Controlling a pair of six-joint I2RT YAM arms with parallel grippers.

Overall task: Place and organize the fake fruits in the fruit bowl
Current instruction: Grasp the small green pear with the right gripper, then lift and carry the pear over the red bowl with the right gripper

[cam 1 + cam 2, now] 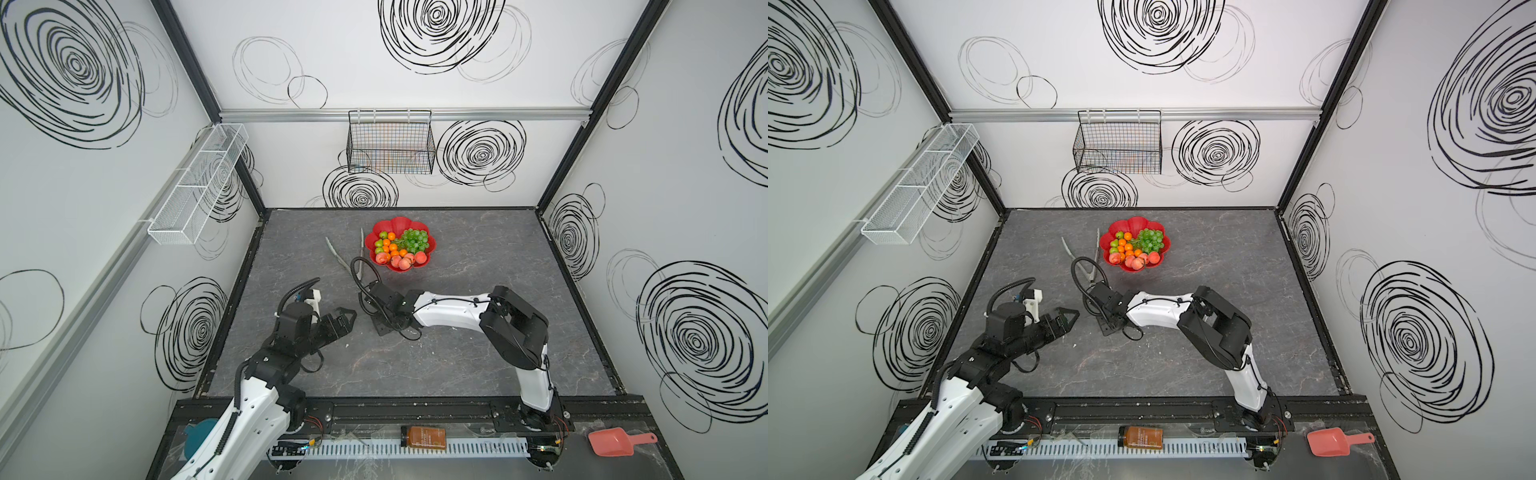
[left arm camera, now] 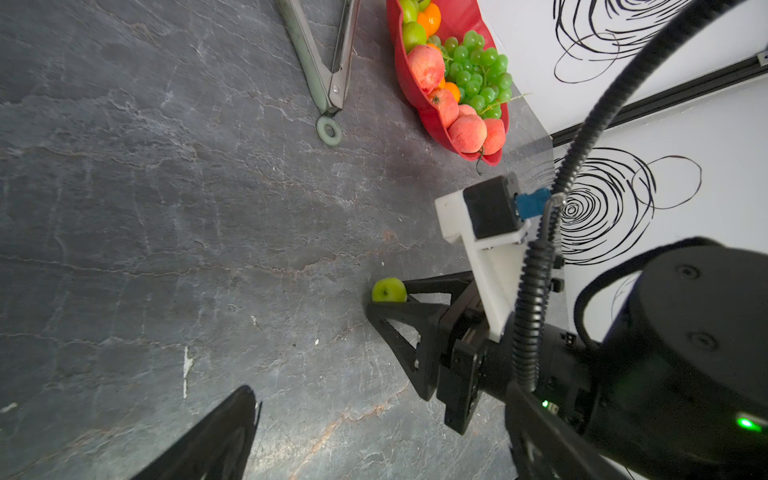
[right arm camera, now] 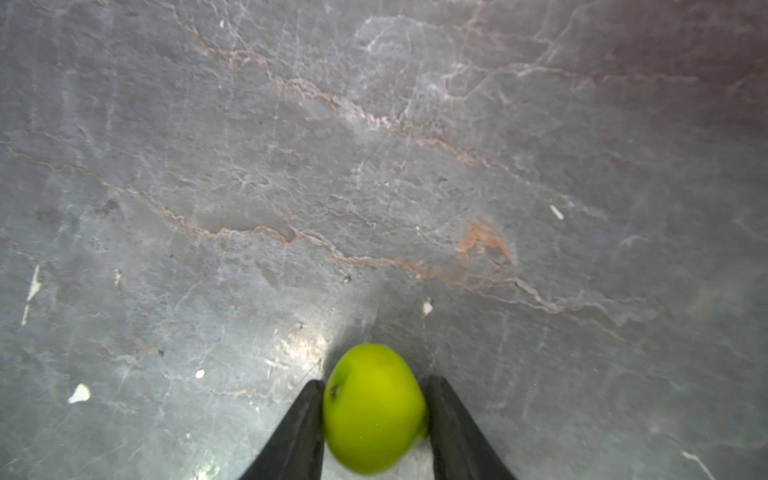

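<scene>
In both top views, a red scalloped plastic bowl (image 1: 398,222) (image 1: 1133,222) is sitting toward 12 o'clock on the dark grey marbled desk (image 1: 478,257). Inside it, a bunch of glossy green grapes (image 1: 414,238) is lying at 3 o'clock. Round orange tangerines (image 1: 392,247) are clustering in the middle, small green pears (image 1: 380,246) are resting at 9 o'clock, and pink-orange peaches (image 1: 405,262) are lining the rim at 6 o'clock. Metal tongs with pale green arms (image 1: 337,254) are lying spread at 8 o'clock, just beside the bowl. The right gripper (image 1: 384,328) is pointing down at the desk at 6 o'clock from the bowl, well apart from it. The left gripper (image 1: 351,321) is hanging at 9 o'clock from the right one, jaws spread, nothing between them.

From the left wrist, one black finger (image 2: 224,436) of the left gripper is showing over bare desk. A lone green plastic pear (image 2: 388,290) is sitting between the right gripper's fingertips, apart from tongs and bowl.

From the right wrist, that pear (image 3: 374,411) is looking blurred. Both black fingers are pressing against its sides, the jaws partly closed around it. Whether it is touching the desk I cannot tell.
</scene>
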